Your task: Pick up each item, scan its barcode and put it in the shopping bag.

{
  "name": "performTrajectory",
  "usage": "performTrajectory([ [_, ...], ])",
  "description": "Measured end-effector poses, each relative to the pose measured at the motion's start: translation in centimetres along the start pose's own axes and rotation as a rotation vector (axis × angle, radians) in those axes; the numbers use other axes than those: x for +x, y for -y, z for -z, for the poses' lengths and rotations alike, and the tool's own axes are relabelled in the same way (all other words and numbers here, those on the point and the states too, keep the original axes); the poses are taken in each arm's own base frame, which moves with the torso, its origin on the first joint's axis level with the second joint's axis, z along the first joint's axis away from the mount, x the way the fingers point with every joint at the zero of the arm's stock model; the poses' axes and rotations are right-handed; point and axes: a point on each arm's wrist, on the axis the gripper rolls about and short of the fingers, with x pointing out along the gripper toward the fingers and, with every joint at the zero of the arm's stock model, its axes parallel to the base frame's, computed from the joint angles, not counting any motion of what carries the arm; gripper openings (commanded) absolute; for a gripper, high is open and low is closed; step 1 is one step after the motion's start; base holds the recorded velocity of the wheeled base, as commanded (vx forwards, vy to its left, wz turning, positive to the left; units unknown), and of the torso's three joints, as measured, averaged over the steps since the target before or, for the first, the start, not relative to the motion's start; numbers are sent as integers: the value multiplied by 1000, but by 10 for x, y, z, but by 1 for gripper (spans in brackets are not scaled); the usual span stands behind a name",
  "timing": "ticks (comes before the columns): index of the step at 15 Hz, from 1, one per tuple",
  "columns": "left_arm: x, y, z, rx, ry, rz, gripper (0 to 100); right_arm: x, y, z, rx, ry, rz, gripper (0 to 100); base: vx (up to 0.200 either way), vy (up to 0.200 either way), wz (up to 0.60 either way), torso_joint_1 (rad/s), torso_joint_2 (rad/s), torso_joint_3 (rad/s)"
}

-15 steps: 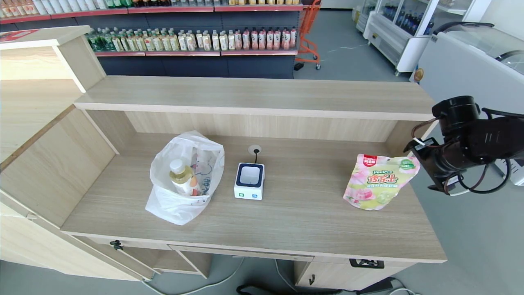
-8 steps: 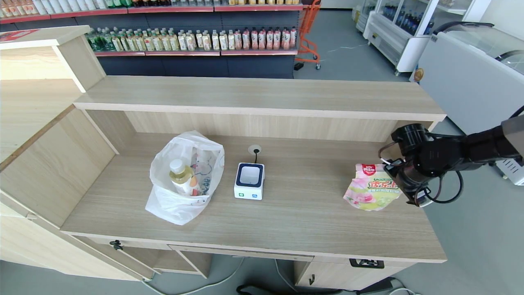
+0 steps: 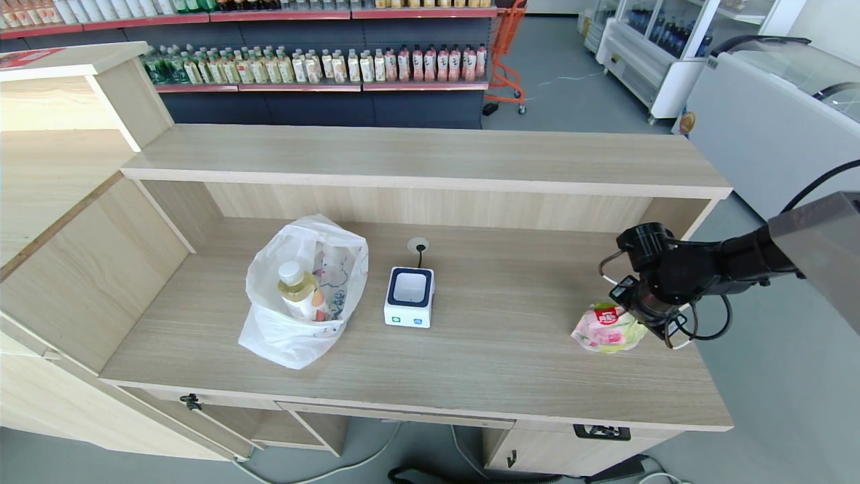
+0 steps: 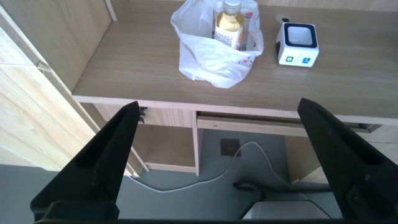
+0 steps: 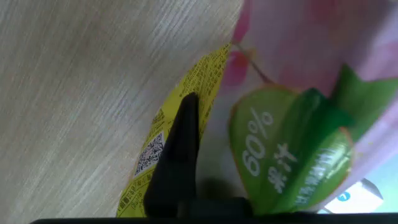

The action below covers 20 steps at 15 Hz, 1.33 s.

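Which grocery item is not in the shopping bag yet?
The pink-and-green pouch at the counter's right end; the capped bottle stands inside the white bag.

The shopping bag (image 3: pixel 290 336) sits on the left part of the counter (image 3: pixel 510 363), with a bottle (image 3: pixel 297 288) inside it. The scanner (image 3: pixel 410 297) stands just right of the bag. The pouch (image 3: pixel 603 333) is well apart at the right end, against the right gripper (image 3: pixel 639 321).
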Motion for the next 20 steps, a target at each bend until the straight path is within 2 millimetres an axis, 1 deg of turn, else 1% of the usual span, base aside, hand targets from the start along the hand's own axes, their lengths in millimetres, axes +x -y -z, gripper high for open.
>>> performTrajectory([
  [3,0,0,0,0,0,0,100,-5,-2,1,-97,4,-7,0,0,0,0,0,0,0],
  [4,0,0,0,0,0,0,100,-10,-3,-1,-165,9,-15,0,0,0,0,0,0,0],
  [6,0,0,0,0,0,0,100,-28,-6,-11,-248,13,-73,0,0,0,0,0,0,0],
  [7,0,0,0,0,0,0,100,-42,-8,-17,-279,-7,-147,0,0,0,0,0,0,0],
  [8,0,0,0,0,0,0,100,-57,-11,-23,-309,-30,-243,0,0,0,0,0,0,0],
  [9,0,0,0,0,0,0,100,-73,-14,-29,-336,-61,-388,0,0,0,0,0,0,0],
  [10,0,0,0,0,0,0,100,-91,-16,-35,-385,-89,-605,0,0,0,0,0,0,0],
  [11,0,0,0,0,0,0,100,-104,-13,-39,-458,-118,-815,0,0,0,0,0,0,0],
  [13,0,0,0,0,0,0,100,-125,7,-47,-624,-178,-1250,0,0,0,0,0,0,0],
  [15,0,0,0,0,0,0,100,-145,33,-52,-775,-235,-1611,0,0,0,0,0,0,0],
  [16,0,0,0,0,0,0,100,-155,44,-52,-831,-219,-1698,0,0,0,0,0,0,0],
  [17,0,0,0,0,0,0,100,-164,54,-47,-877,-193,-1742,0,0,0,0,0,0,0],
  [18,0,0,0,0,0,0,100,-172,60,-38,-930,-159,-1779,0,0,0,0,0,0,0],
  [20,0,0,0,0,0,0,100,-178,72,-18,-1051,-61,-1837,0,0,0,0,0,0,0],
])
